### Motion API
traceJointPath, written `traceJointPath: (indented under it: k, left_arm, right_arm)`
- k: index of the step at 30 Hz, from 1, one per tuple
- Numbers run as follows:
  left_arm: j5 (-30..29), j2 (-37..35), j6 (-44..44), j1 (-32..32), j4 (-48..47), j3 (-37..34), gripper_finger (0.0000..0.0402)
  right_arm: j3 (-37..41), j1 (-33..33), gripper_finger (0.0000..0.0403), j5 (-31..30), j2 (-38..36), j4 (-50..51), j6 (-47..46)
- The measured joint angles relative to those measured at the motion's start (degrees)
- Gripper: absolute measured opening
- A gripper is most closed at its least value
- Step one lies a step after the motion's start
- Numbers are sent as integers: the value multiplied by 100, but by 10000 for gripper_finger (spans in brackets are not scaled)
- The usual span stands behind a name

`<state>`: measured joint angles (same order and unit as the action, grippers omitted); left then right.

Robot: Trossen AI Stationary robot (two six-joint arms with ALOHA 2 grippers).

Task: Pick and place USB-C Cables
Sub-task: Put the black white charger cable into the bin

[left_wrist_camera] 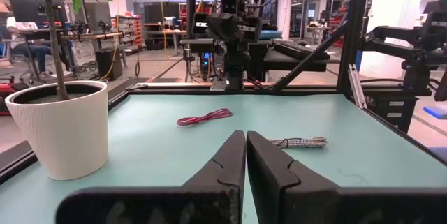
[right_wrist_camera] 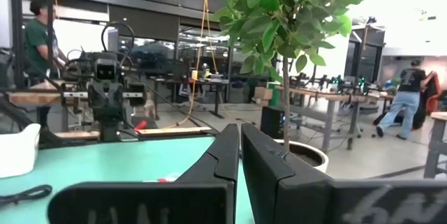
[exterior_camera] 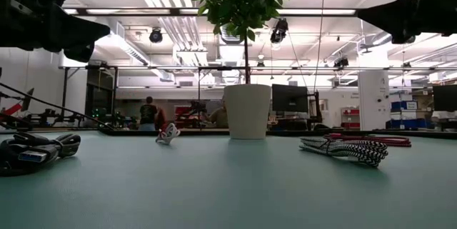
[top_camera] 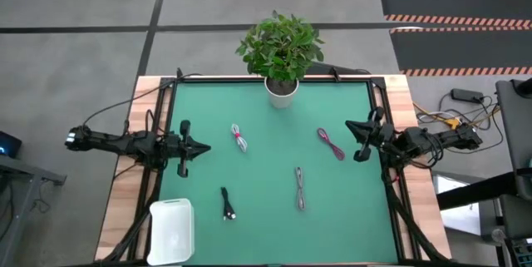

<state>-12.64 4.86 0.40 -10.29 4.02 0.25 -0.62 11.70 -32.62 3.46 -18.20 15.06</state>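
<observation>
Four short cable bundles lie flat on the green mat (top_camera: 274, 217): a white-and-red cable (top_camera: 239, 139) left of centre, a magenta cable (top_camera: 331, 143) at the right, a grey cable (top_camera: 299, 189) near the middle front, and a black cable (top_camera: 228, 204) at the front left. In the low view the black cable (exterior_camera: 32, 152) is at the left and the grey one (exterior_camera: 350, 149) at the right. My left gripper (top_camera: 205, 147) hovers shut at the mat's left edge. My right gripper (top_camera: 349, 126) hovers shut at the right edge, near the magenta cable.
A potted plant in a white pot (top_camera: 282, 88) stands at the mat's far edge. A white box (top_camera: 170, 229) sits at the front left corner. Black frame rails run along both sides. People show in the room behind the table.
</observation>
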Motion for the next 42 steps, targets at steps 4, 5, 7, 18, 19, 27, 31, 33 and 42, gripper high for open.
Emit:
traceJointPath:
  k: [4, 5, 7, 18, 19, 27, 31, 33, 42]
  left_arm:
    - [0, 0, 0, 0, 4, 0, 0]
    - [-1, 0, 0, -1, 10, 0, 0]
    - [0, 1, 2, 1, 92, 0, 0]
    - [0, -1, -3, 1, 1039, 0, 0]
    - [-1, -1, -4, 1, 1122, 0, 0]
    - [-2, 1, -574, -1, 1713, -2, 0]
    - [-1, 1, -896, 1, 1954, -2, 0]
    - [0, -1, -898, 1, 2048, -2, 0]
    - [-7, 136, -670, 5, 2599, -2, 0]
  right_arm:
    - [1, -1, 9, 0, 0, -2, 50]
    - [1, 0, 9, 1, 0, -2, -25]
    - [2, 1, 9, 1, 0, -2, -395]
    - [0, -1, 9, 0, 0, -8, -3146]
    - [0, -1, 9, 0, 0, -8, -3134]
    - [1, 0, 9, -1, 0, -54, -3102]
    - [2, -1, 9, -57, 0, -151, -2979]
    - [2, 1, 9, -57, 0, -225, -2846]
    - [2, -1, 9, -8, 2, -711, -2331]
